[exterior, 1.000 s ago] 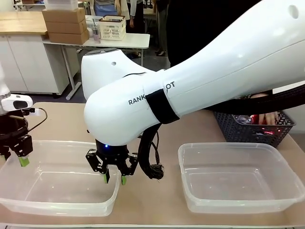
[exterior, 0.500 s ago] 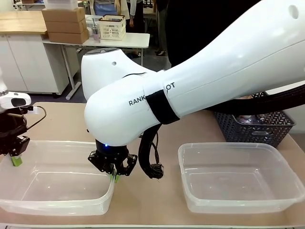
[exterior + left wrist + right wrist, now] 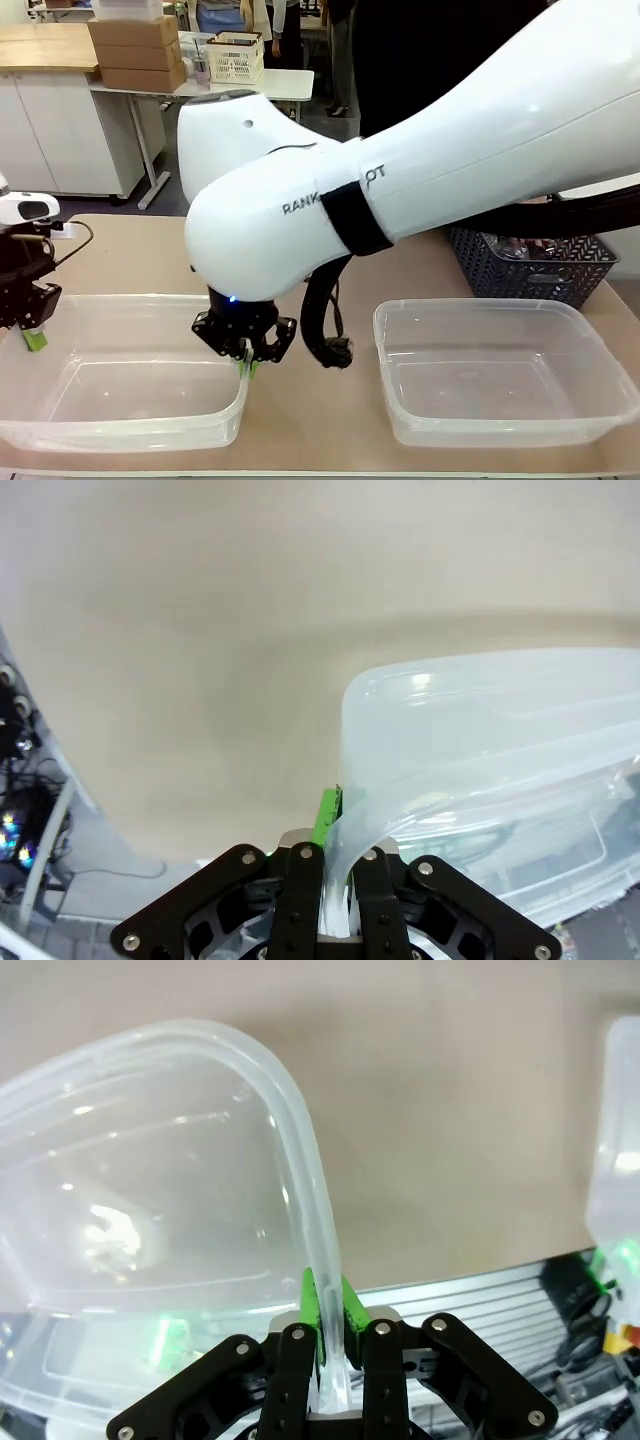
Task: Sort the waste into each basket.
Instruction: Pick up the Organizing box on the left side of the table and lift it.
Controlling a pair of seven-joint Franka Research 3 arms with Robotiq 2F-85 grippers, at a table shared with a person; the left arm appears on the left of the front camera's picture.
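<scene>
- Your left gripper (image 3: 35,335) is clamped shut on the left end rim of the left tub (image 3: 130,300). In the left wrist view the thin clear wall runs up between its 2 fingers (image 3: 303,900).
- Your right gripper (image 3: 247,364) is pinched onto the opposite end rim of that same tub, with its green pads (image 3: 310,1300) pressed on either side of the wall.
- The left tub sits on the table (image 3: 120,250) at your left and the right tub (image 3: 480,306) is well apart at your right. Both look bare inside.
- The waste is in neither tub. I judge it lies in the dark basket (image 3: 520,272) behind the right tub, but its contents are too hidden to tell.
- This looks like a 2-arm lift or shift of the left tub. Move both arms at 1 pace and in 1 direction, so the wall neither stretches nor buckles.
- Hold both ends level. The thin rim could slip from the pads if 1 end rises first.
- Pose: the right arm (image 3: 450,150) reaches from your right across the middle, wrist pointing down. The left arm (image 3: 25,210) drops near-vertical at the table's left edge.
</scene>
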